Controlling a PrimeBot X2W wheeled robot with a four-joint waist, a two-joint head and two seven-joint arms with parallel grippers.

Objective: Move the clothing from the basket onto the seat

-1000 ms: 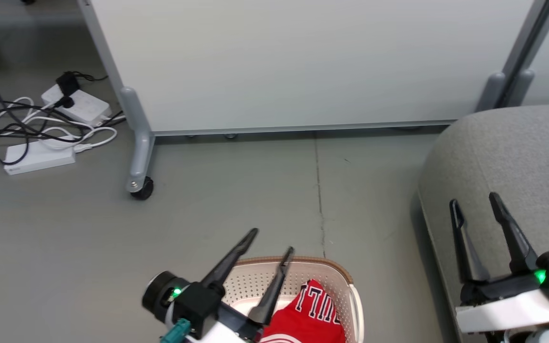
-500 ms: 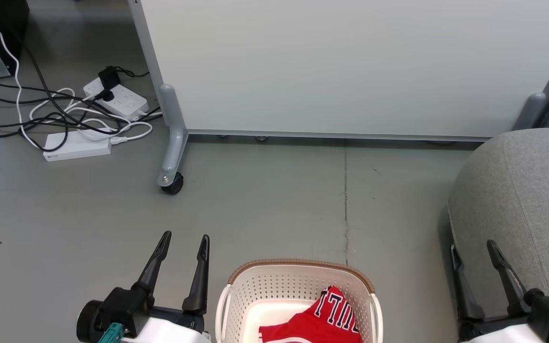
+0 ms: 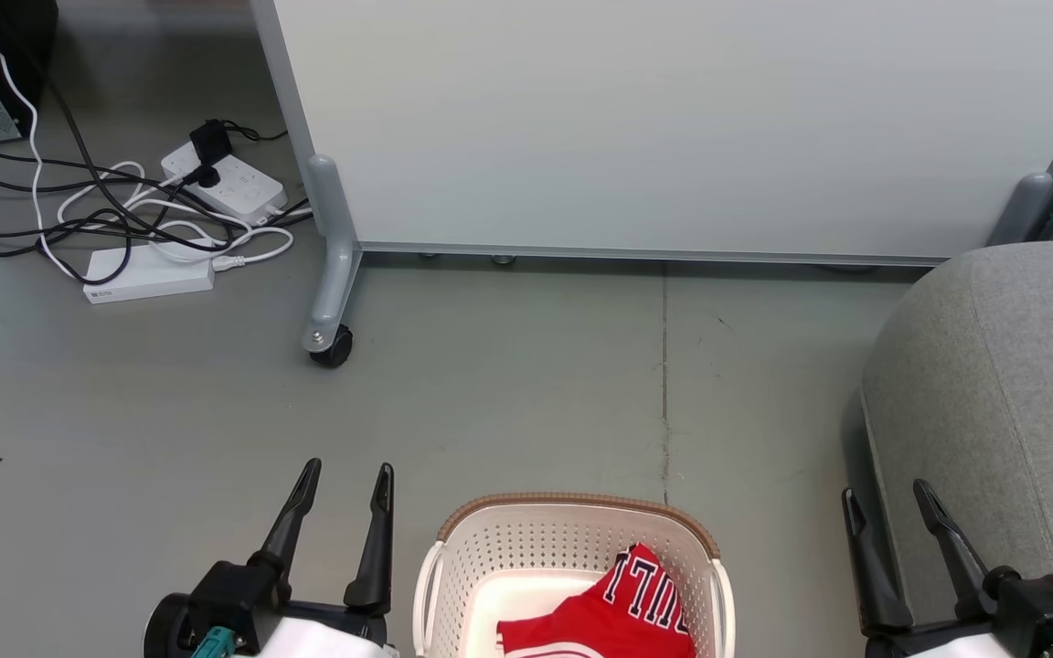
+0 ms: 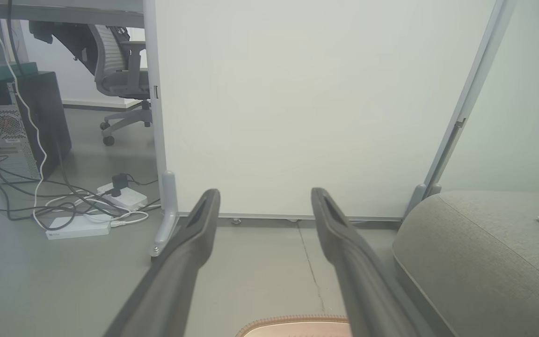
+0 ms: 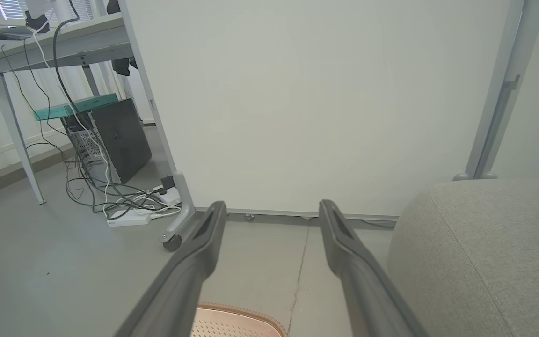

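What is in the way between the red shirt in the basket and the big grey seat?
Nothing visible, apart from the wall of the basket. The red shirt lies inside it, so it must go up over the rim. Between basket and grey seat is only floor, with the robot's open right tool above it.

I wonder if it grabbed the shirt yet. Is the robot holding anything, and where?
Nothing is held. The left gripper and right gripper are open and empty; the clothing lies in the basket.
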